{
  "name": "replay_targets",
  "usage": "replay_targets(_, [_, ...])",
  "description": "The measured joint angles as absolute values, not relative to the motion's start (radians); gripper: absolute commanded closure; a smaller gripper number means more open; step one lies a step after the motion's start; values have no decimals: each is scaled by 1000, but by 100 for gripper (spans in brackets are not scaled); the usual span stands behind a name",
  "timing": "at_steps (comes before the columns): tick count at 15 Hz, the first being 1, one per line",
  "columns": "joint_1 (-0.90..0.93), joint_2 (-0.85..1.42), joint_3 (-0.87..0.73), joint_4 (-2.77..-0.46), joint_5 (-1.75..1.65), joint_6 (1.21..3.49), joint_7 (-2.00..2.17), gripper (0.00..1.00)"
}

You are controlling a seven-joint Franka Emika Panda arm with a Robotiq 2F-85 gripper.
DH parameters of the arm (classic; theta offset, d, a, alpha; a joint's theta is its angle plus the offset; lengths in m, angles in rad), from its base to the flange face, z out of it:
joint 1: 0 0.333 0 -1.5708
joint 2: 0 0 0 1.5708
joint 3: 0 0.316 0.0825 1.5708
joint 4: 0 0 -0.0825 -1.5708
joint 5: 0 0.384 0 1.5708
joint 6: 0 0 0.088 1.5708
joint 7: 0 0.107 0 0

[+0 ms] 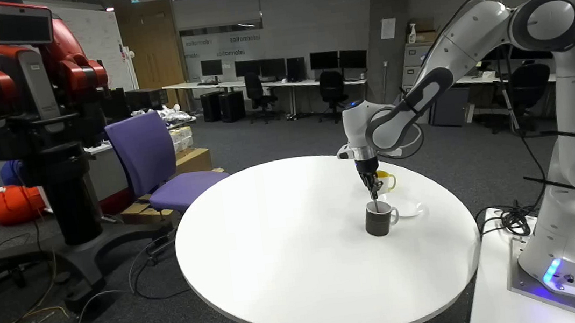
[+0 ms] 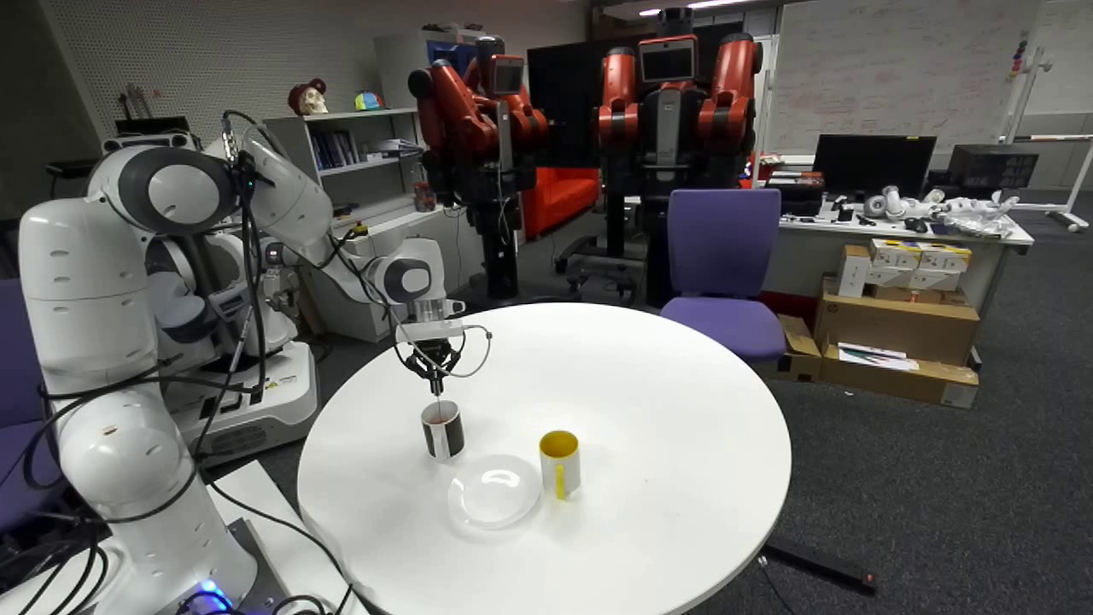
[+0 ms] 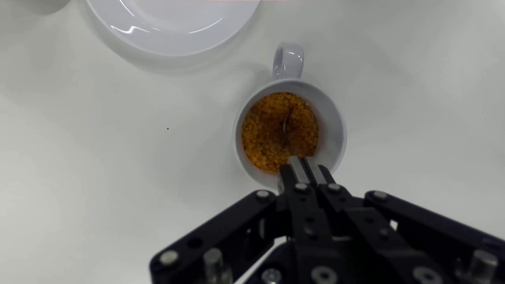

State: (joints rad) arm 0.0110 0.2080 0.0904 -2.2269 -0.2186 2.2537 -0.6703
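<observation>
while a thin utensil (image 1: 376, 206) is clenched by the gripper (image 3: 303, 162), its lower end is enclosed by the black-and-white mug (image 2: 443, 434) containing amber contents (image 3: 260, 130).

I count two mugs (image 2: 442, 436) (image 2: 560, 468) (both handled), one plate (image 2: 494, 491), one utensil (image 1: 376, 206).

A mug (image 1: 377, 221) obstructs the fingers (image 3: 298, 170) below; tabletop (image 1: 262, 224) toward the purple chair (image 1: 149, 158) lies free.

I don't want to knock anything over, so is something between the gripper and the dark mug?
No, nothing visible: the gripper holds a thin utensil that dips into the dark mug. The white plate and the yellow-handled mug are off to the side.
</observation>
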Motion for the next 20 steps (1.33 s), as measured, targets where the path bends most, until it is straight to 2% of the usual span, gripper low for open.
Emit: replay_targets(20, [17, 193, 106, -2240, -228, 2247, -683, 99])
